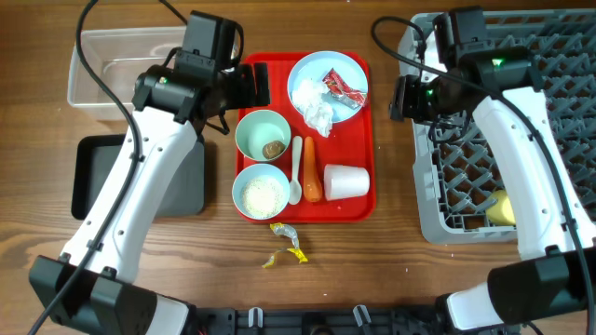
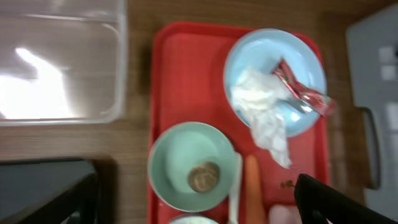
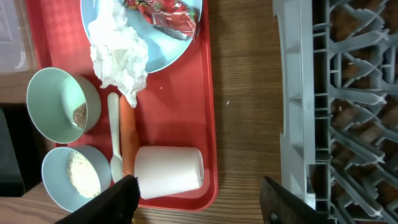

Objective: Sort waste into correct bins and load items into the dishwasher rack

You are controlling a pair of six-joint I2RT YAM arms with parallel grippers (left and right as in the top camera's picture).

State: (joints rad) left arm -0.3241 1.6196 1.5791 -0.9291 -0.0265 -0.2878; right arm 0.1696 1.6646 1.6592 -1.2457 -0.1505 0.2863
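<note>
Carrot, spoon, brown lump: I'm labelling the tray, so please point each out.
carrot (image 1: 312,177), overhead view, mid-body.
spoon (image 1: 296,160), overhead view, handle.
brown lump (image 2: 203,177), left wrist view, its centre.

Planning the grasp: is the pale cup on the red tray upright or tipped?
Tipped. The cup lies on its side on the red tray; overhead and right wrist views show its side wall, not its mouth.

Bright, even light fills the overhead view, sharp throughout. The left wrist view is blurred, with white glare on the clear rectangular plastic tub (image 2: 59,68).
</note>
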